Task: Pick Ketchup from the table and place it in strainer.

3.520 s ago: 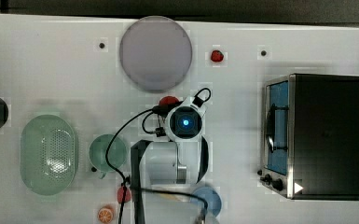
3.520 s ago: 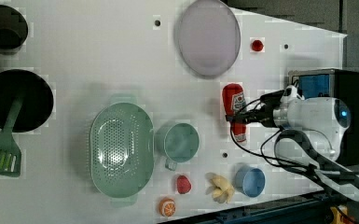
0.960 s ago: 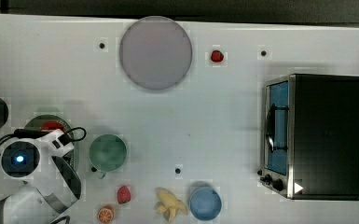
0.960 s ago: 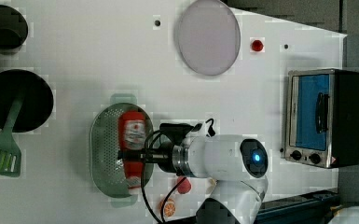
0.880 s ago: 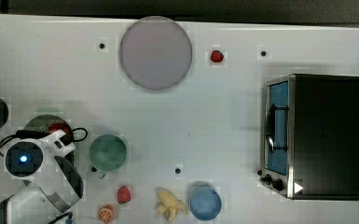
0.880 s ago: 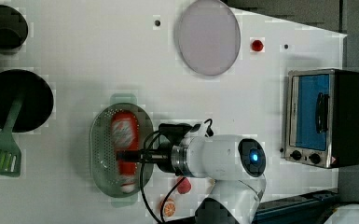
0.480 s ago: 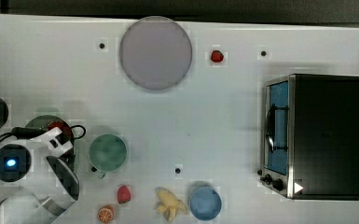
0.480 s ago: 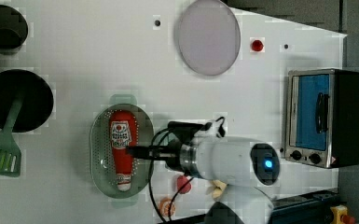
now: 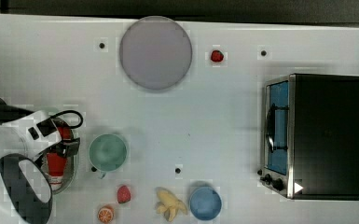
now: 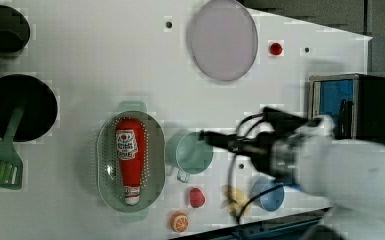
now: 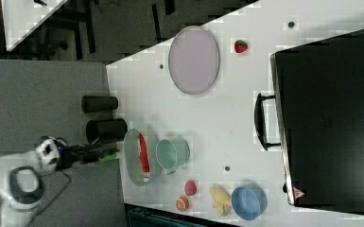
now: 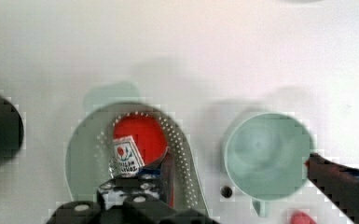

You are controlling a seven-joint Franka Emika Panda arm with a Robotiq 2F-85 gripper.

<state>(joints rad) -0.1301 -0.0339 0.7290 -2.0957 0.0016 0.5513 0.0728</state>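
red squeeze ketchup bottle (image 10: 129,158) lying flat inside pale mint-green perforated oval plastic strainer (image 10: 105,165), below pincer (image 12: 235,175) with fingers spread wide and empty; risk on retreat: finger or cable snagging strainer rim or adjacent round green handled cup (image 10: 194,152), tipping either.

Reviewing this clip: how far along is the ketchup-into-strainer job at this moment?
Done: the ketchup lies lengthwise inside the strainer, beside the green cup. In hand: nothing; the gripper is open and empty above the strainer and cup. Left: nothing of the placing itself, it seems; only pulling the arm clear.
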